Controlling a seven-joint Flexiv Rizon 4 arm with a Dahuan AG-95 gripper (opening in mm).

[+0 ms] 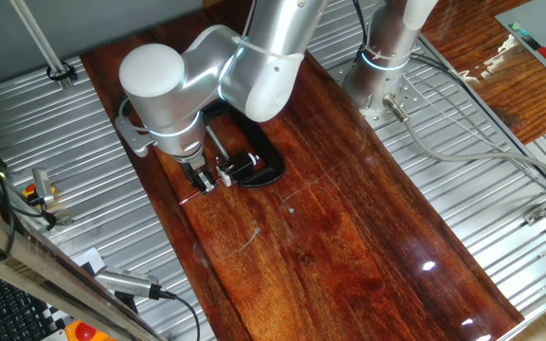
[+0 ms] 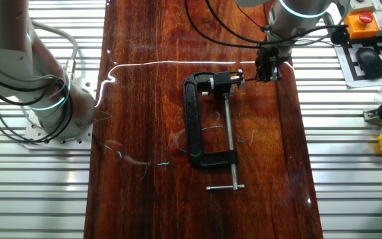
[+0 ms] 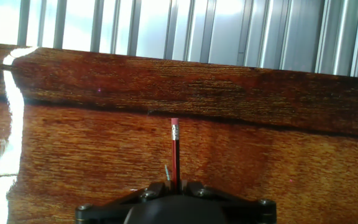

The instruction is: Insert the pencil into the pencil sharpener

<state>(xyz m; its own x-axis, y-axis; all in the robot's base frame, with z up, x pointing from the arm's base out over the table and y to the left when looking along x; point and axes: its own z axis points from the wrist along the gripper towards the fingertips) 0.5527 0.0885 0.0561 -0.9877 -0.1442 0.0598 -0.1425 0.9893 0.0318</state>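
In the other fixed view, furthest left of the pincer [image 2: 268,73] lies the black clamp [image 2: 192,123]. It is flat on the dark wooden table [image 2: 144,199], its spine away from the pincer and its long steel screw running down toward the near edge. At the end of the clamp's upper arm, on the side facing the pincer, sits the pencil sharpener [image 2: 236,77], a small black block that the clamp seems to pin in place. It is just beside the pincer and not touching it.

Between block and pincer a thin dark line may be the pencil's working end, though the view is too coarse to be sure.

The pincer hangs low over the table's right part, clenched on the pencil [image 3: 174,155]. The hand view shows the red shaft coming out from between the fingers, with its metal ferrule and eraser end pointing away from the sharpener.

The coming move turns on one relation. The sharpener lies straight to the pincer's left in this view, and the pencil's long axis runs roughly along that same left-right line. So I judge that the next move is a short, straight push leftward, with the tip already in the sharpener's mouth.

That mouth is too small to make out. Nothing here serves as a container except the sharpener, and the pencil's tip is already in it.
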